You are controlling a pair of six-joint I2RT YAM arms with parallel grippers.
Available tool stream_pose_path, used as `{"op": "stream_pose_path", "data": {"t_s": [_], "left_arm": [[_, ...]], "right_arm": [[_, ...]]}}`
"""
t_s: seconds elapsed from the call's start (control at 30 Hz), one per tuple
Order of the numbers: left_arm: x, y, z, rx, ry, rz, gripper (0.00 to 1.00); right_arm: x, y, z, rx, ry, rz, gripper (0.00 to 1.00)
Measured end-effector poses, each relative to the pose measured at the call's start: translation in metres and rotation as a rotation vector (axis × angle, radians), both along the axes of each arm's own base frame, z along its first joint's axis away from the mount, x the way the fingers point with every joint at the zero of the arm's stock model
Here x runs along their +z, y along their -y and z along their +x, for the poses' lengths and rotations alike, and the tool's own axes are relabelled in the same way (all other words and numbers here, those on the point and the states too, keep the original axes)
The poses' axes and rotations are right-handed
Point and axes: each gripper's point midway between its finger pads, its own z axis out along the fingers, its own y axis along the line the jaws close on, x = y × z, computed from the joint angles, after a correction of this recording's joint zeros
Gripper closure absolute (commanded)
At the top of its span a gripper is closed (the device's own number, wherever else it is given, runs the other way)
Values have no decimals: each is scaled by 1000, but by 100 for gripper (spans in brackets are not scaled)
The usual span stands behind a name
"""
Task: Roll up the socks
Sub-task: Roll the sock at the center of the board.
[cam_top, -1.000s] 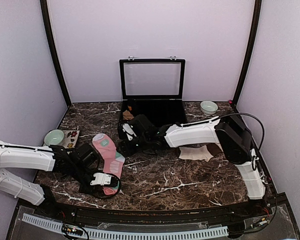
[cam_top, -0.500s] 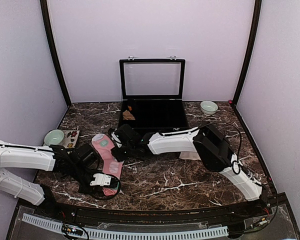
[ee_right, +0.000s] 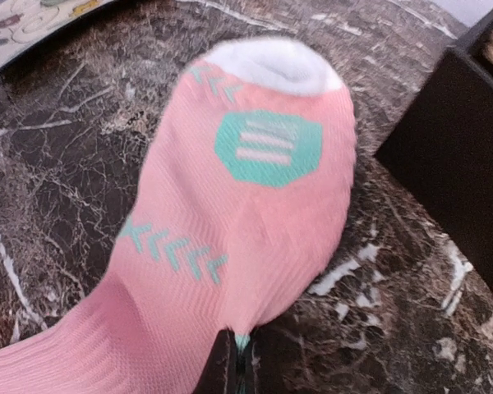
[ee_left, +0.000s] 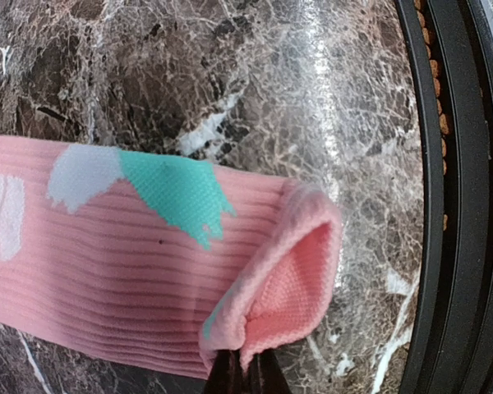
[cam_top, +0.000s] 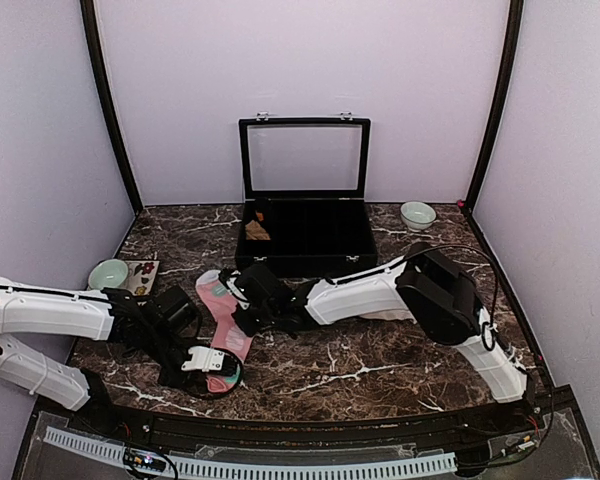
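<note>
1. A mint bowl (cam_top: 108,273) sits at the 9 o'clock edge of the worktop (cam_top: 380,370). A picture card (cam_top: 141,275) lies just beside it, at the bowl's 3 o'clock.
2. The left end effector (cam_top: 215,368) is low at about 7 o'clock on the worktop. In the left wrist view its fingers (ee_left: 227,377) are drawn in narrow, pinching the cuff of the pink sock (cam_top: 220,310). The cuff mouth gapes open and its rim is raised off the marble.
3. The pink sock lies stretched out left of centre, with its white toe toward 12 o'clock and its cuff toward 6 o'clock. Mint and white patches show on it.
4. The right end effector (cam_top: 242,305) meets the sock at its 3 o'clock edge, and its arm spans the worktop from the right. In the right wrist view its fingers (ee_right: 222,367) are nipped together on the sock's edge below the foot, with what looks like a sliver of mint fabric between them. From overhead this grip is too small to judge.
5. A black case (cam_top: 305,240) stands at 12 o'clock with its lid upright. A small tan bundle (cam_top: 258,230) sits in its left end.
6. A pale bowl (cam_top: 417,214) rests at about 2 o'clock.
</note>
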Motion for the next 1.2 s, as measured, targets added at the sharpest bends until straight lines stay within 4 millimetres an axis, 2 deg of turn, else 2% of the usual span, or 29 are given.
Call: {"op": "stream_pose_path", "data": {"t_s": [0.17,0.33,0.43,0.57,0.6,0.67,0.73,0.77,0.9,1.03,1.1,1.2], "left_arm": [[6,16,6,4,-40,-11,100],[18,51,21,-21,-57,-23,100],[18,76,30,-27,-83,-17,100],[5,94,37,-35,-100,-2,100],[3,96,36,-38,-103,0,100],[3,100,36,-43,-101,-8,100],[3,105,39,-45,-99,-14,100],[2,108,40,-46,-102,-14,100],[1,119,46,-44,-113,-31,100],[1,122,48,-35,-126,-49,100],[0,123,48,-29,-138,-53,100],[1,128,50,-27,-153,-64,100]], "right_arm": [[14,46,-3,-47,11,-21,100],[36,90,5,-122,28,9,100],[31,121,10,-178,24,-5,100],[7,163,5,-242,2,-68,100],[1,173,3,-255,-7,-83,96],[-5,185,-1,-274,-18,-95,67],[-1,187,0,-291,-17,-83,38],[2,188,2,-298,-15,-76,30],[22,200,2,-323,11,-25,23],[45,227,-19,-315,43,76,19],[48,243,-37,-291,49,129,18],[42,260,-75,-222,43,159,19]]}}
